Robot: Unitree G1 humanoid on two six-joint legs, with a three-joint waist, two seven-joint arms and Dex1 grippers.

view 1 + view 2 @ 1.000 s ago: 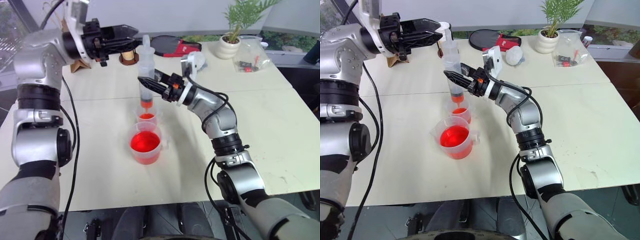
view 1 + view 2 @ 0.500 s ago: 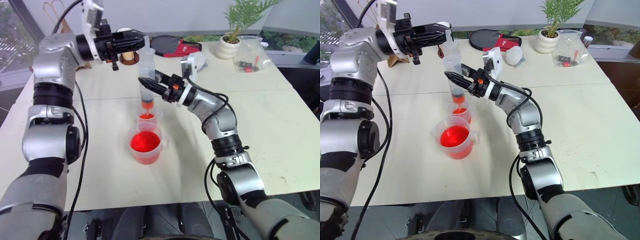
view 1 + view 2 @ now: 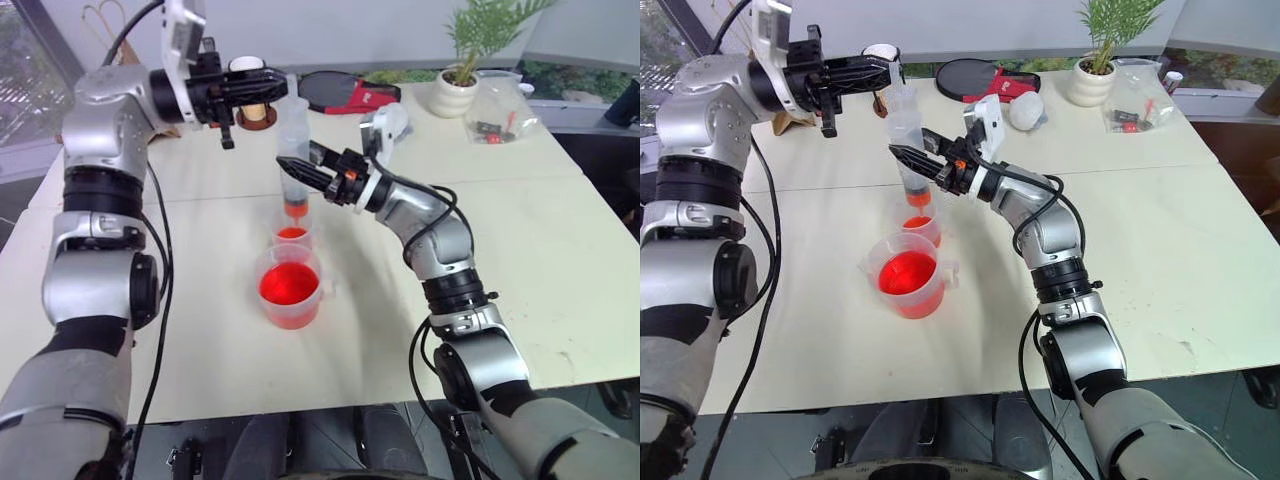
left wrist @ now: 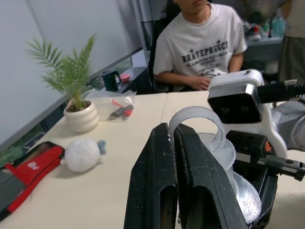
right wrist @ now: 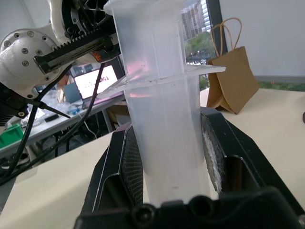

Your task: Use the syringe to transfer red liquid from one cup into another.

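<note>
syringe [image 3: 293, 150]: upright over the small cup [image 3: 292, 233], orange tip just above the red liquid [image 3: 291, 233] in it; thick clear barrel, white plunger raised.
right pincer [image 3: 288, 164]: clamped on the syringe barrel at mid-height, 1 finger each side; right wrist view confirms the grip.
left pincer [image 3: 276, 86]: clenched, rim of the plunger's top ring between the fingertips, level with the plunger top.
beaker [image 3: 291, 288]: on the bench [image 3: 520, 220], just in front of the small cup, holds red liquid.
handling: barrel looks stiff, light, smooth, likely slippery if wet; hold the barrel below the flange, press the plunger head straight down.
risk: a sideways push could tilt the tip off the narrow, light cup.
</note>
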